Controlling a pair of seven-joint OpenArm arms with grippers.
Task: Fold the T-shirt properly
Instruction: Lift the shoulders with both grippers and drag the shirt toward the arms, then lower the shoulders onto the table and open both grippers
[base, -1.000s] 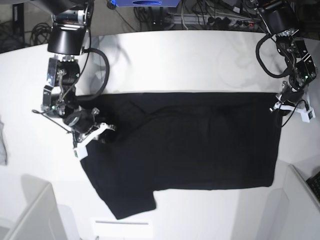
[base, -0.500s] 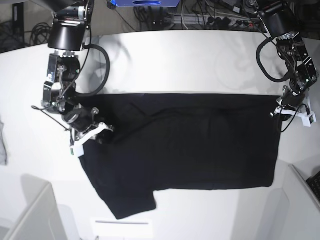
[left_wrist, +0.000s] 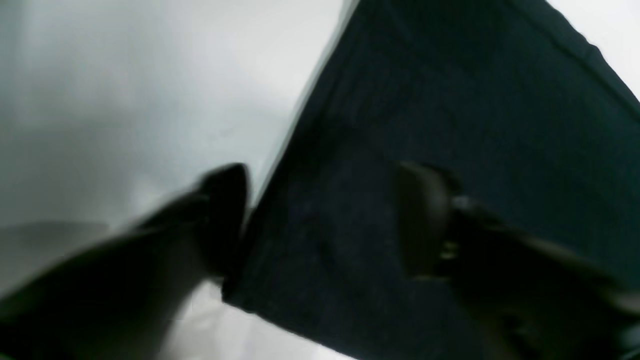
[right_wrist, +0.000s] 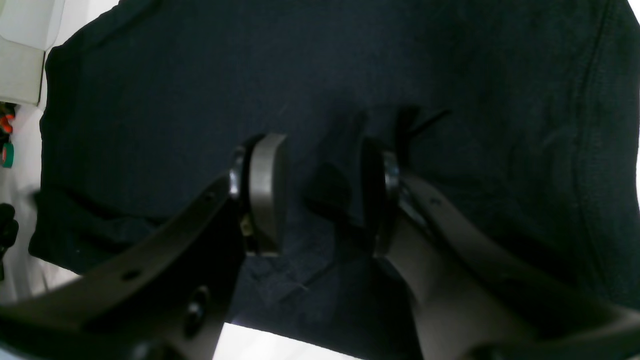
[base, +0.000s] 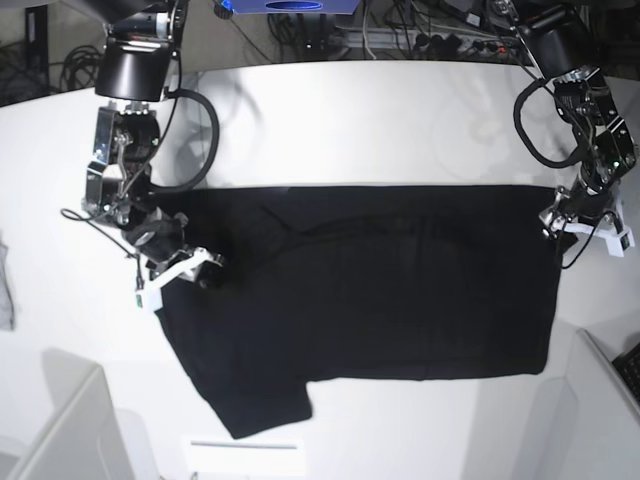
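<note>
The black T-shirt (base: 380, 290) lies flat on the white table (base: 350, 120), folded into a wide rectangle, with one sleeve sticking out at the near left. My right gripper (base: 178, 275) sits low over its left end. In the right wrist view this gripper (right_wrist: 320, 195) is open, and a small pucker of cloth (right_wrist: 330, 190) stands between the fingers. At the far right corner, my left gripper (base: 585, 228) hovers over the shirt. The left wrist view is blurred but shows this gripper (left_wrist: 325, 220) open astride the shirt's edge (left_wrist: 450, 100).
A grey cloth scrap (base: 5, 290) lies at the table's left edge. White boxes stand at the near left (base: 60, 420) and near right (base: 595, 400). Cables (base: 400, 35) run behind the table. Something green shows at the left edge of the right wrist view.
Both grippers were shut on the shirt's ends and now stand open. The cloth has settled on the table. The arms have barely shifted.
</note>
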